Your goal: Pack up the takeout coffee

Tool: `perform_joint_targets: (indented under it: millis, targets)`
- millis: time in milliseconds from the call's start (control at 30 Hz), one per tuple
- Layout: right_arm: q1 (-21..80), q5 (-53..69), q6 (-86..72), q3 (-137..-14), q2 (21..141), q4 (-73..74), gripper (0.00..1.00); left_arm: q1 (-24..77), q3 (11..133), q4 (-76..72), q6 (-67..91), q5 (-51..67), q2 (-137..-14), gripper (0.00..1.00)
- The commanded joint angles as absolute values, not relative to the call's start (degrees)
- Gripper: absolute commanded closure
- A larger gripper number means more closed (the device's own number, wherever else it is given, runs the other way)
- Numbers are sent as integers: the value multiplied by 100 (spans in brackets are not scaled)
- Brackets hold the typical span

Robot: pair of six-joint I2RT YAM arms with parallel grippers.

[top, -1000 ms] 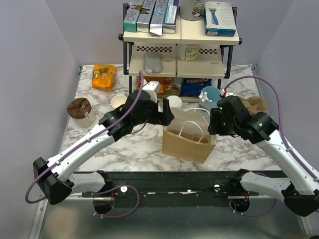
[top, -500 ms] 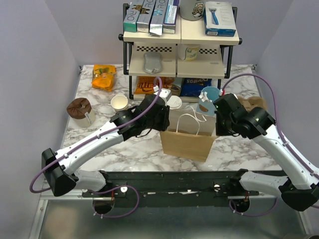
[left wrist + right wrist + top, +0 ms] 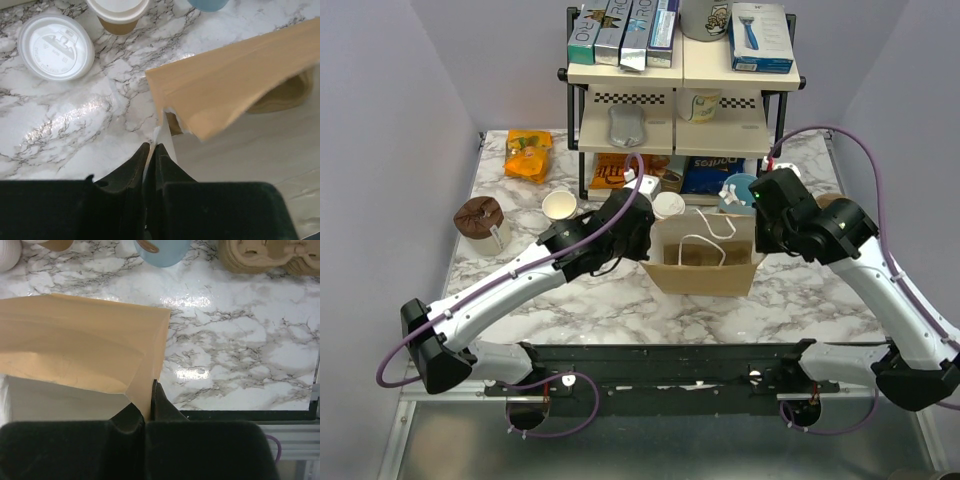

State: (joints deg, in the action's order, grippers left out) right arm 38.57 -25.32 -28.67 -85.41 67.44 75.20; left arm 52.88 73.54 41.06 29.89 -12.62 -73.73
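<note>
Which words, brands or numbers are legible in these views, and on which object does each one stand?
"Doritos": blue snack bag under the rack, as far as it can be read.
Cartons on the top shelf: big letters, too blurred to read.
Blue-and-white box: print too small.
Loose white lid: embossed marks, unreadable.
Brown paper bag: no print visible.

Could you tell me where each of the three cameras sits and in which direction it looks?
Top external: above and behind the arms, looking down at the marble table and shelf; both arms show, bases at the bottom.
Left wrist: on the left arm, looking down past the left gripper at the brown paper bag and takeout coffee.
Right wrist: on the right arm, looking down past the right gripper at the bag's other edge.
Shared: both wrist views show the bag and the light-blue cup.
</note>
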Motion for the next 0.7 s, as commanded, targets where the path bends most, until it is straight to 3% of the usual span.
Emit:
perform_joint_targets:
  millis: [0, 133, 300, 433, 500, 667]
  targets:
    - [3841, -2278, -2181, -9069, 6619, 7668, 99, 5502, 7796, 4088, 2804, -1312, -7137, 83]
    - [3841, -1321, -2205, -8852, 6443, 7330, 99, 5511, 7892, 4157, 2829, -1116, -6909, 80]
    - [3771, -897, -2426, -7736, 6372, 7033, 99, 5502, 7735, 4342, 3041, -1213, -6838, 78]
    - [3516, -572, -2286, -7094, 6774, 6628, 99, 5274, 7594, 4456, 3155, -1151, -7442, 80]
    - [3507, -650, -2223, -7145, 6960, 6722, 99, 5230, 7620, 4526, 3251, -1248, -7593, 86]
    - [3507, -335, -1926, -8137, 6453, 6522, 99, 5212, 7831, 4220, 3208, -1152, -6971, 87]
